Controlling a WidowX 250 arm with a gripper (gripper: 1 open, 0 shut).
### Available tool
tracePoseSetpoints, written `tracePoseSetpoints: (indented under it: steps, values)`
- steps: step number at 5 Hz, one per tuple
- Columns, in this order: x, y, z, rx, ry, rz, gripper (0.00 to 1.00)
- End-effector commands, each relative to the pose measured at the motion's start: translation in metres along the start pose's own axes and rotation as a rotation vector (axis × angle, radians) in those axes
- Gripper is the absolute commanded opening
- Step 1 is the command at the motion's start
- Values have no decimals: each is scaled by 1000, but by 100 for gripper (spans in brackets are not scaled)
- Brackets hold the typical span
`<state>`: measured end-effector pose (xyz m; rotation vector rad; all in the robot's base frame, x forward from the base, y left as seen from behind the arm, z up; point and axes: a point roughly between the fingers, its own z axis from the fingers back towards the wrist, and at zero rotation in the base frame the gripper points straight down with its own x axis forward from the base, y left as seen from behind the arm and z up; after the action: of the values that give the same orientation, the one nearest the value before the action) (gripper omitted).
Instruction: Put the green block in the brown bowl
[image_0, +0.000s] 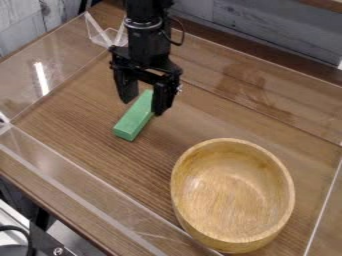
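The green block (131, 122) lies flat on the wooden table, left of centre, its long side running diagonally. My gripper (144, 95) hangs open right over the block's far end, one black finger (123, 86) to its left and the other on its right; that end of the block is partly hidden behind them. I cannot tell whether the fingers touch the block. The brown bowl (234, 192), wide and empty, stands on the table at the front right, well apart from the block and the gripper.
Clear acrylic walls (80, 205) ring the table surface, with a low transparent edge along the front and left. A small clear stand (96, 33) sits at the back left corner, just behind the arm.
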<state>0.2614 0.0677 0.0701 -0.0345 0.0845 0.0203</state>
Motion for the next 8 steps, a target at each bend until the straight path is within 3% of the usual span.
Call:
tracePoseSetpoints:
  steps: [1,4,8]
  values:
    - [4,7,7,2,-40,14,100]
    - [8,17,-1,-24,-39,56,100]
    - [16,23,-6,-52,-50,57,100]
